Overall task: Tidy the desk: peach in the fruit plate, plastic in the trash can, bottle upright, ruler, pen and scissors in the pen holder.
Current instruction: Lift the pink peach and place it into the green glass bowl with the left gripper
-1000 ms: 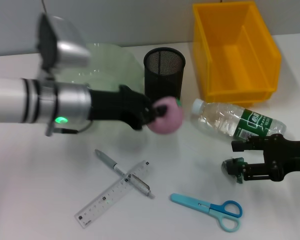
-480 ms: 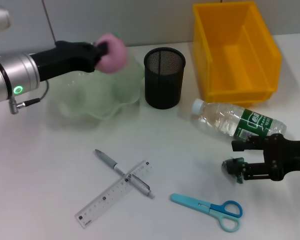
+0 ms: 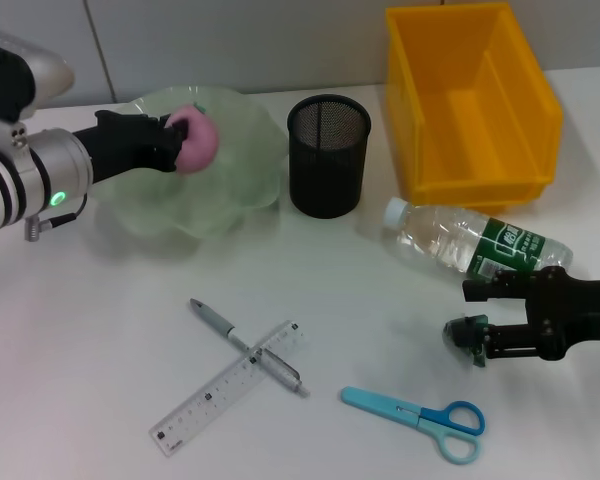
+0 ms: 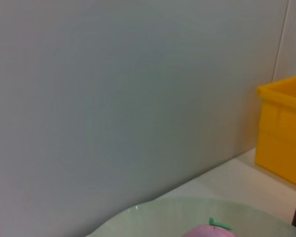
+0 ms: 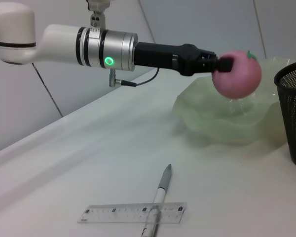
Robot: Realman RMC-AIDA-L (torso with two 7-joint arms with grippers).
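My left gripper is shut on the pink peach and holds it just above the pale green fruit plate at the back left. The right wrist view shows the peach hanging over the plate. The black mesh pen holder stands right of the plate. A clear bottle lies on its side near my right gripper, which rests open at the right. The pen crosses the ruler at the front. Blue scissors lie nearby. The plastic is at my right gripper's front finger.
A yellow bin stands at the back right, behind the bottle. A grey wall runs along the table's far edge. The left wrist view shows the plate rim and the bin's corner.
My left arm carried the peach from in front of the pen holder back and to the left, then lowered it over the plate. The right arm has not moved.
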